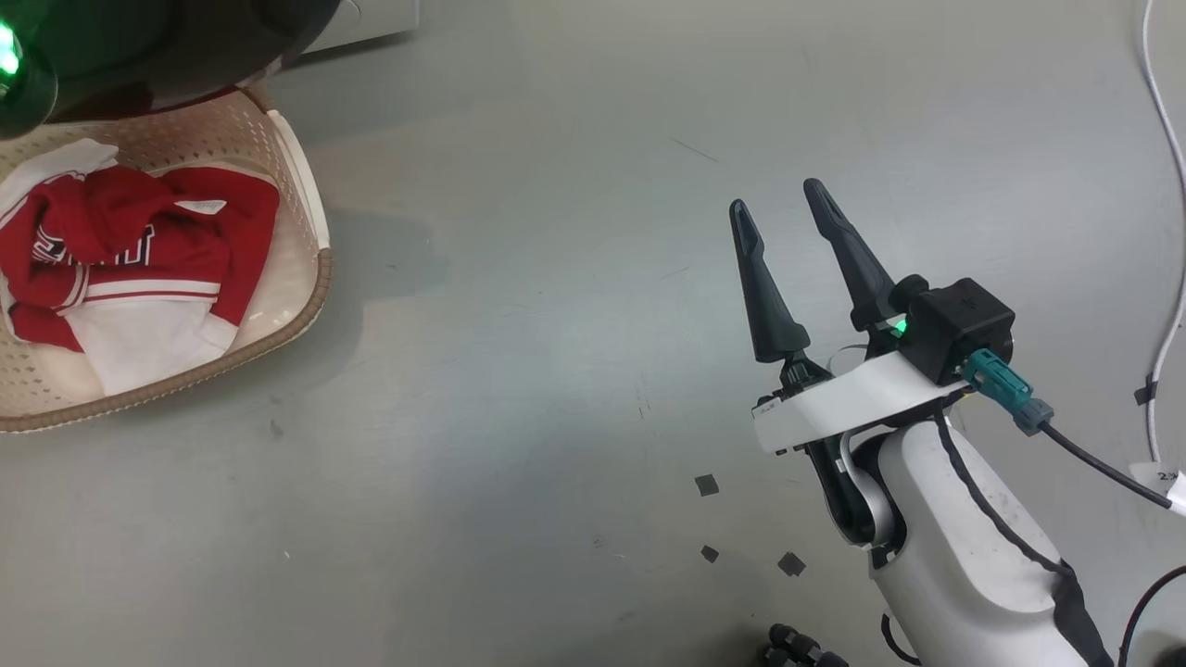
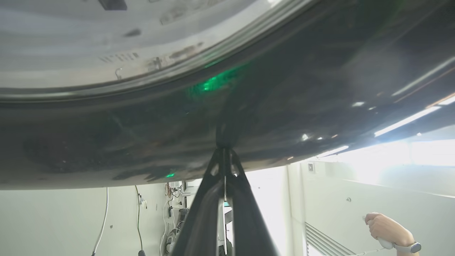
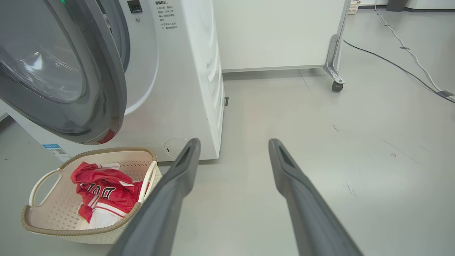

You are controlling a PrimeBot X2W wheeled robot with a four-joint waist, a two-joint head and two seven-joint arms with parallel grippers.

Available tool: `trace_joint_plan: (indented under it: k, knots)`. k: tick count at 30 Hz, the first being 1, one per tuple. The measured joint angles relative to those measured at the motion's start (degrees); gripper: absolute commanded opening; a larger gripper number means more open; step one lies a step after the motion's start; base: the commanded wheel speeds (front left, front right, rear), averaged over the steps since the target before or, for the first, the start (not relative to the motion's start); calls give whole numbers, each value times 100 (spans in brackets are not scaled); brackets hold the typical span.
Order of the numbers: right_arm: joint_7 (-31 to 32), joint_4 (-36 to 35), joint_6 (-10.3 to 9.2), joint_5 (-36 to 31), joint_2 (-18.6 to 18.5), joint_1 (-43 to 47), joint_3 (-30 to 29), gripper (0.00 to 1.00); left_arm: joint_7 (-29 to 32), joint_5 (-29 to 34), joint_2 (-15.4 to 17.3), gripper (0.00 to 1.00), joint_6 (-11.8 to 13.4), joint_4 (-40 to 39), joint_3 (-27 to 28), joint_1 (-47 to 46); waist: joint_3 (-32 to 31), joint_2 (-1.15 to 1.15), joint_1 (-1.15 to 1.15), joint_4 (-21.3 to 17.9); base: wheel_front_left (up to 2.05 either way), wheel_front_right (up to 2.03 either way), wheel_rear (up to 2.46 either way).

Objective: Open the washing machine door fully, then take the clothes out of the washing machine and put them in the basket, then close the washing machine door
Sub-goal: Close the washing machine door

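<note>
The washing machine [image 3: 185, 71] is white, and its door [image 3: 106, 89] stands ajar over the basket [image 3: 89, 233]. Red clothes [image 3: 106, 188] with white trim and lettering lie in that cream basket. From the head view the basket [image 1: 306, 278] sits at the left with the clothes [image 1: 139, 241] inside, and the door's black rim [image 1: 167, 46] is above it. My left gripper [image 2: 223, 148] is shut, tips pressed against the door's glossy black rim [image 2: 284, 89]. My right gripper [image 1: 778, 196] hangs open and empty over bare floor, right of the basket; its spread fingers frame the floor as the right gripper [image 3: 234, 142].
A white panel on casters [image 3: 337, 85] stands behind the machine. Cables [image 3: 408, 53] run along the floor at the right, a white cable [image 1: 1163, 185] among them. Small dark tape squares [image 1: 706, 484] mark the floor. A person's hand [image 2: 387, 229] holds a white device.
</note>
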Motion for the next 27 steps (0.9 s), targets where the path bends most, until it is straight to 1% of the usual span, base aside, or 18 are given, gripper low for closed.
trace_joint_plan:
  k: [5, 12, 15, 16, 21, 27]
  knots:
    - [0, -30, -44, 23, 7, -42, 11, 100, -165, 211, -71, 0, 2, 231, -48, -254, 32, 0, 0, -55, 0, 0, 0]
    - [0, -35, -89, 23, 8, -43, 10, 100, -236, 254, -98, 0, 3, 492, -93, -433, 36, 0, 0, -60, 0, 0, 0]
    - [0, -35, -104, 18, 8, -44, -47, 100, -229, 254, -177, 0, 3, 590, -154, -483, 27, 0, 0, -17, 0, 0, 0]
    - [0, -35, -137, 13, 8, -44, -53, 100, -227, 253, -199, 0, 3, 600, -170, -488, 22, 0, 0, 3, 0, 0, 0]
    - [0, -29, -143, -36, 9, -44, -140, 100, -101, 223, -294, 0, -11, 677, -216, -489, -15, 0, 0, 127, 0, 0, 0]
    - [0, 7, -146, -152, 8, -44, -221, 100, 49, 159, -318, 0, -290, 733, -192, -365, -98, 0, 0, 314, 0, 0, 0]
